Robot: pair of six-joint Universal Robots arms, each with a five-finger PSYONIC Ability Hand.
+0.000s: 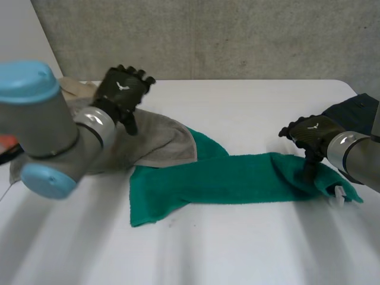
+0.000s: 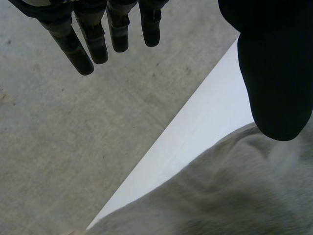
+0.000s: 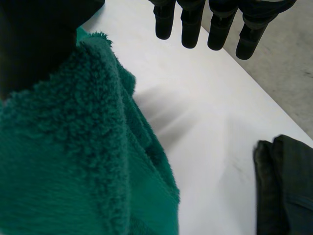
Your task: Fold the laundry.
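Folding looks barely started: green towel (image 1: 225,178) lies as a rumpled strip from tabletop (image 1: 237,249) middle to right edge, grey towel (image 1: 157,142) crumpled far-left, left hand (image 1: 122,89) above it and right hand (image 1: 312,133) on the green end, fingers (image 2: 119,29) of both straight, grasping nothing.

One green towel (image 1: 219,178), one grey towel (image 1: 155,139), one dark garment (image 1: 356,111), one beige cloth (image 1: 74,88), one white table (image 1: 237,249).
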